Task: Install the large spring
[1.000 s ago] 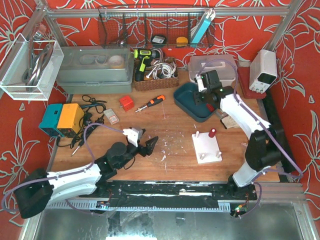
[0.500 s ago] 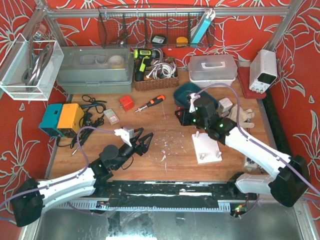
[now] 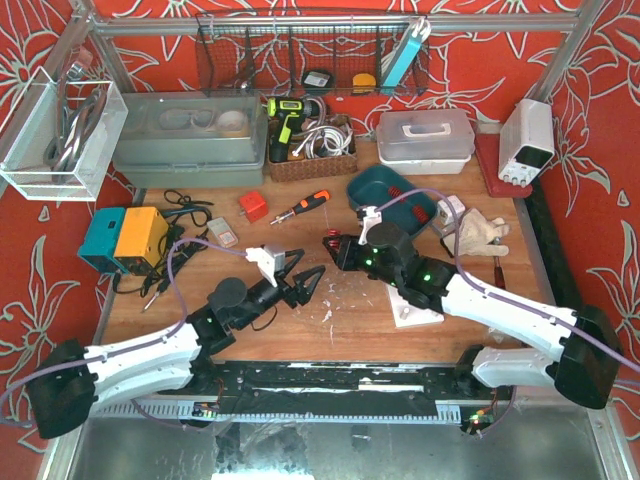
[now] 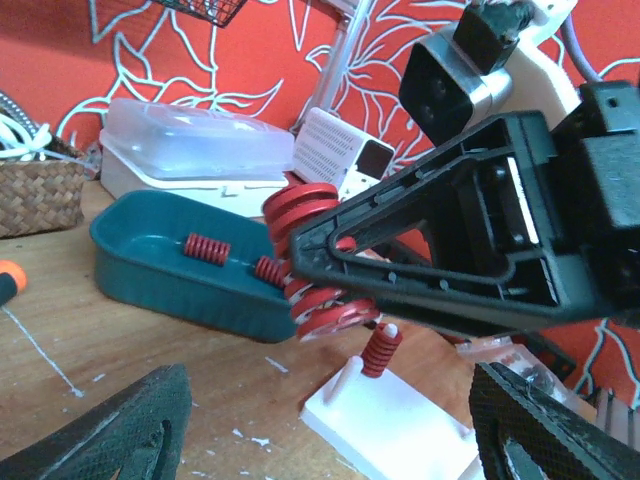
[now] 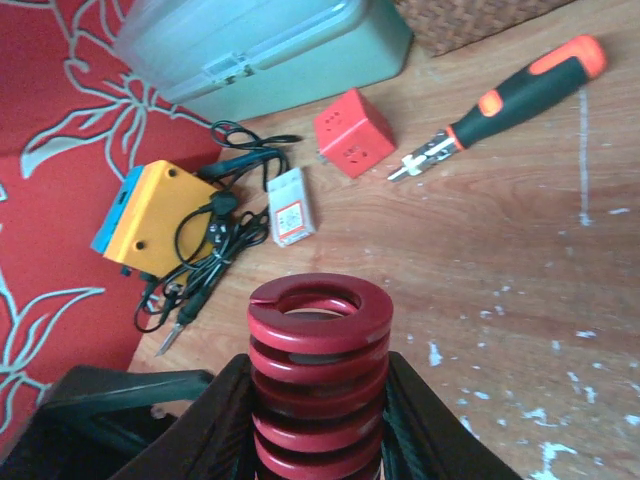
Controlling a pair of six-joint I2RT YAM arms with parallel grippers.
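As fingers [image 5: 222, 430] clamp, coiled red spring [image 5: 320, 372] (glossy)

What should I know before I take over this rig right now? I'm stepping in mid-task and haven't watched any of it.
Right gripper: shut on the large spring, held in the air, away from the plate.
Left gripper: open, empty, facing that spring.
White base plate lies beside the teal tray; a small spring sits on one peg.
Done: large spring picked up.
Left: seat it on the plate, then release.
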